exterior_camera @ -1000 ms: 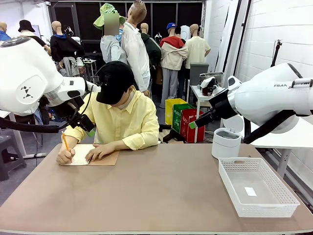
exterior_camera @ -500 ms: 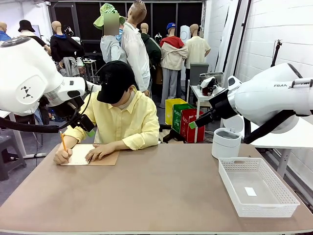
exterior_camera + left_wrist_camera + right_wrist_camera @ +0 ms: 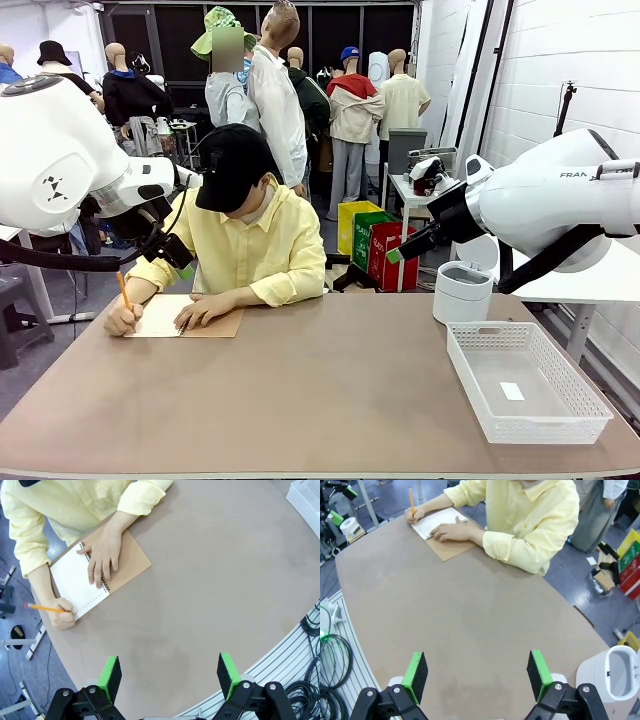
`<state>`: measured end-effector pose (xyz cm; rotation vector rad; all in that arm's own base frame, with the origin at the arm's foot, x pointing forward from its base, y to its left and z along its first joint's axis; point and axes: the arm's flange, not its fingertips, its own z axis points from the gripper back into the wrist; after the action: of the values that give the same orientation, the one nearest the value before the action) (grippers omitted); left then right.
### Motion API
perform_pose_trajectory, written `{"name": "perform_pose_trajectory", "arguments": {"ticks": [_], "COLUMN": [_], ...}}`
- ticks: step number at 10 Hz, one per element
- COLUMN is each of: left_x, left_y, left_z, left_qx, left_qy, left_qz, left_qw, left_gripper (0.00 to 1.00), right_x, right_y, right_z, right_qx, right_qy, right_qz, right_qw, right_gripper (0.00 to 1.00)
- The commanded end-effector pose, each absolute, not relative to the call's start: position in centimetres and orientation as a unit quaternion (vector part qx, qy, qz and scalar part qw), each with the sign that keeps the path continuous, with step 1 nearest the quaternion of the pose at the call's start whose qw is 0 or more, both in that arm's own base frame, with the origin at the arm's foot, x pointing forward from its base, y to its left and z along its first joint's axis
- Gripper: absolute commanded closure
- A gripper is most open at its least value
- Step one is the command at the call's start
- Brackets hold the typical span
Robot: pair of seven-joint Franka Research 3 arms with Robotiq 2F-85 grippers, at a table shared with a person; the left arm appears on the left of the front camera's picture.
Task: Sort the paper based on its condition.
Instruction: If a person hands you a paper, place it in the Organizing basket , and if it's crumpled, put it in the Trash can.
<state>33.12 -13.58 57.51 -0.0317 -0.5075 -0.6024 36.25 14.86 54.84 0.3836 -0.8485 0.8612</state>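
White paper (image 3: 75, 575): thin, limp, likely tears easily; pinch a free edge. Fingers of left gripper (image 3: 169, 674) and right gripper (image 3: 476, 674) spread, empty.

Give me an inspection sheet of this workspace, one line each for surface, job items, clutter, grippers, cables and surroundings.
Surface: brown table, flat, no spills seen.
Job's things: white page of the open spiral notebook; one hand lies flat on it, the other hand holds a pencil to it. White mesh basket on the robot's right, white bin beyond it.
Clutter: small white slip in the basket.
Grippers: left gripper and right gripper both open, empty, above the table.
Cables: black cables coiled off the table's near edge.
Surroundings: person in a yellow shirt seated at the far side; coloured crates behind.
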Motion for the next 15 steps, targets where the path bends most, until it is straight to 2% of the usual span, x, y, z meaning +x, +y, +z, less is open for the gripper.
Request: {"name": "perform_pose_trajectory", "arguments": {"ticks": [1,15], "left_x": [33.13,33.13], "left_y": [-13.5,-13.5], "left_z": [57.41,57.41], "left_qx": [-0.016,-0.016], "left_qy": [-0.252,-0.252], "left_qz": [-0.293,-0.293], "left_qw": [0.922,0.922], "left_gripper": [0.0,0.0], "right_x": [36.23,36.23], "right_y": [14.9,14.9], "right_z": [54.79,54.79], "right_qx": [0.181,0.181], "right_qy": [-0.395,-0.395], "right_qz": [0.403,0.403], "right_qw": [0.806,0.806], "right_gripper": [0.0,0.0]}}
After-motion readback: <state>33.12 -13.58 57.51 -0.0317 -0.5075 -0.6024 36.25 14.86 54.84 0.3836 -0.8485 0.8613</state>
